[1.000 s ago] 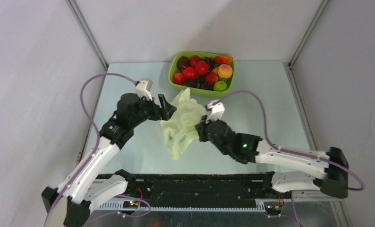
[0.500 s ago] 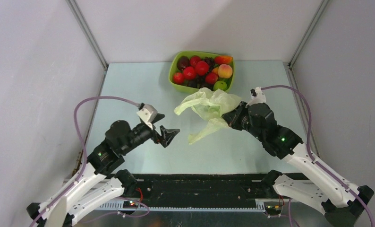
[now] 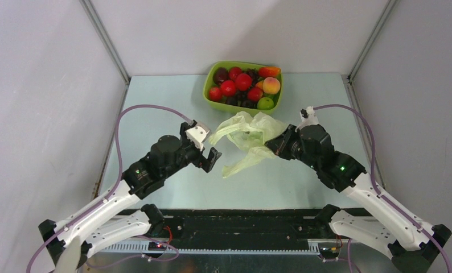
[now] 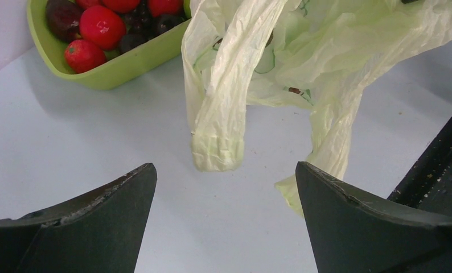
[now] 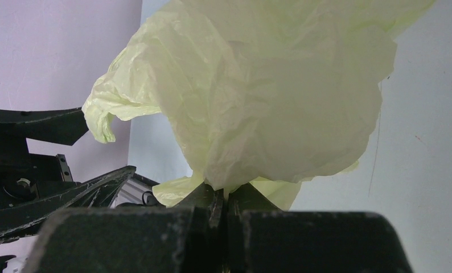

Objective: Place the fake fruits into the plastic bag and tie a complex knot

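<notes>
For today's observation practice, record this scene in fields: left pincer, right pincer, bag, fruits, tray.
left pincer: open, facing bag, holding nothing
right pincer: shut on bag's edge
bag: crumpled, one handle loop hanging toward left pincer
fruits: piled in tray
tray: beyond bag, farther from the arms

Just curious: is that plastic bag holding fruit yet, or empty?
Empty, it seems: the plastic bag hangs limp from the right gripper; the fake fruits lie in the green tray.
</notes>
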{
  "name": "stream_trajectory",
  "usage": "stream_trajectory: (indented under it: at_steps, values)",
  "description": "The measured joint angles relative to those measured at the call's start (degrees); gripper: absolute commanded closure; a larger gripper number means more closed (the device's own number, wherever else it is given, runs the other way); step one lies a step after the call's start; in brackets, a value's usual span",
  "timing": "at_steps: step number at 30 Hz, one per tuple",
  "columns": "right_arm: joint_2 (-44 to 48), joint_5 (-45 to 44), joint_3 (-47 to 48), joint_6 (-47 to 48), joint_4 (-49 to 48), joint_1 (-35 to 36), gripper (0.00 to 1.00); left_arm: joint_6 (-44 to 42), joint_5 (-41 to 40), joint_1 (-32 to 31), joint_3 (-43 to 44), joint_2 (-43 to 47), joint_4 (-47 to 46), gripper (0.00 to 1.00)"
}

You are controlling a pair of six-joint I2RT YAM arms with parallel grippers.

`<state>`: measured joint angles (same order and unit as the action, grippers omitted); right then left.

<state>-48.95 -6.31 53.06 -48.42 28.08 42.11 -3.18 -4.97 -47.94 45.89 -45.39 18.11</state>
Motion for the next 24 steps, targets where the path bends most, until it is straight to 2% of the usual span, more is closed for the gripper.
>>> stream_trajectory:
  at_steps: [8, 15, 20, 24]
  values:
    - [0.0, 1.22, 0.0, -0.02, -0.02, 0.0, 1.0, -2.08, -1.57, -0.28, 0.11, -2.43, -0.04, 0.02]
    - [-0.13, 1.33, 0.0, 0.22, 0.0, 0.0, 1.0, -2.91, -3.04, -0.33, 3.56, -5.7, 0.42, 0.03]
    - [-0.33, 1.46, 0.0, 0.61, 0.33, 0.0, 1.0, -3.41, -2.97, -0.33, 4.83, -6.6, 0.33, 0.15]
    - [-0.33, 1.46, 0.0, 0.81, 0.85, 0.0, 1.0, -3.45, -2.34, -0.33, 4.85, -7.76, 0.24, 0.16]
